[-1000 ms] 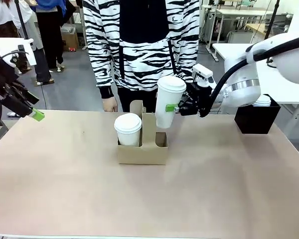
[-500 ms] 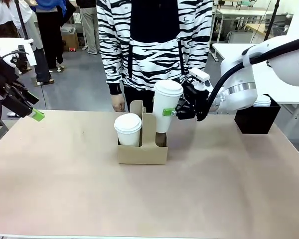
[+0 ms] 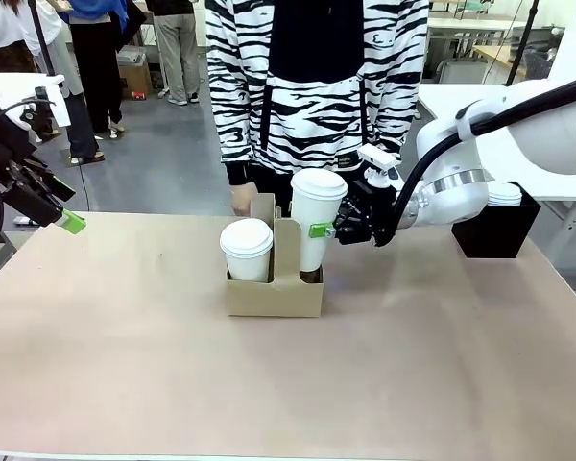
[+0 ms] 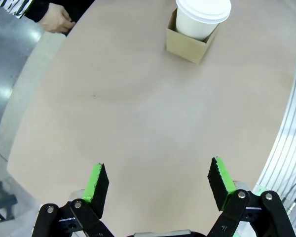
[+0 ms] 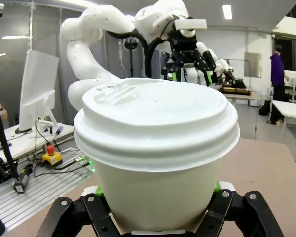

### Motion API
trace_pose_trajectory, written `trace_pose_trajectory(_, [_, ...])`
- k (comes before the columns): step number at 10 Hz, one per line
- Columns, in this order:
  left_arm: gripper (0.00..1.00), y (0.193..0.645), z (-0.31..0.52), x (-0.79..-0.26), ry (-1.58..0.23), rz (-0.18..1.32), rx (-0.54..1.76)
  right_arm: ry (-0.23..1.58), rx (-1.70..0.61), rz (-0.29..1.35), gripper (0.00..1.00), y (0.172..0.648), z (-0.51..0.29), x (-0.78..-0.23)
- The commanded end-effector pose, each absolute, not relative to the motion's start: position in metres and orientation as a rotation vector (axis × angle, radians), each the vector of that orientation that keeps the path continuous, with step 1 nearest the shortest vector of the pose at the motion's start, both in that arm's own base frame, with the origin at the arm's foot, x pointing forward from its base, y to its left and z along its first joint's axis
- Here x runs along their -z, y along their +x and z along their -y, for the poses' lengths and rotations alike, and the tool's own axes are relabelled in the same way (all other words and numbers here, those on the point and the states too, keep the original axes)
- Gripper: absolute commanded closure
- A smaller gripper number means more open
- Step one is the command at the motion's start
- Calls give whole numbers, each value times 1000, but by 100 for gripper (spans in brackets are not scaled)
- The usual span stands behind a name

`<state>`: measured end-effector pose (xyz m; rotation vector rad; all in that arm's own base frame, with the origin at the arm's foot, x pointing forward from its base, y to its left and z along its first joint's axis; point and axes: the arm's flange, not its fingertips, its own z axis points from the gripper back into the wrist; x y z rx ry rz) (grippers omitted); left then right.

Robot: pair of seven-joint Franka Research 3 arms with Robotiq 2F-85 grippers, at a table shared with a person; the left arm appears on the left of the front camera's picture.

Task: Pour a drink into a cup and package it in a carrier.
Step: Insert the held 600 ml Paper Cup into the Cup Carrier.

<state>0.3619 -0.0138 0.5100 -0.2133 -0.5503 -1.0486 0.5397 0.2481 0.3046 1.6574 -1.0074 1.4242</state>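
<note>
Two grippers to report on. Our right gripper [image 3: 324, 230] has its jaws clamped on the sides of the cup [image 3: 316, 219], a tall white paper cup with a white plastic lid, and from the right wrist view that lid [image 5: 157, 118] sits right in front of the camera with the green pads pressed against the cup wall below it. The cup's base is only at the mouth of the right slot of the carrier [image 3: 274, 293], the tan cardboard one with the upright centre handle, so it isn't seated yet. A second lidded cup [image 3: 247, 249] sits in the left slot, just beside the handle.

Our left gripper [image 4: 157, 181] is off at the left edge of the tabletop [image 3: 125, 365], well apart from the carrier, with jaws spread wide and nothing between them.

A person in a zebra-striped top [image 3: 317, 86] stands at the far side, one hand [image 3: 240, 201] just behind the carrier. A black box [image 3: 494, 229] topped with white lids sits at the right.
</note>
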Motion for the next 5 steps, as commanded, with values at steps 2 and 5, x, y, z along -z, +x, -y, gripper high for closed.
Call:
trace_pose_trajectory(2, [0, 362, 12, -511, -204, 542, 1055, 1658, -1450, 979, 20, 540, -254, -289])
trace_pose_trajectory(5, [0, 362, 12, -511, -204, 542, 1055, 1639, -1490, 945, 20, 546, -260, -270])
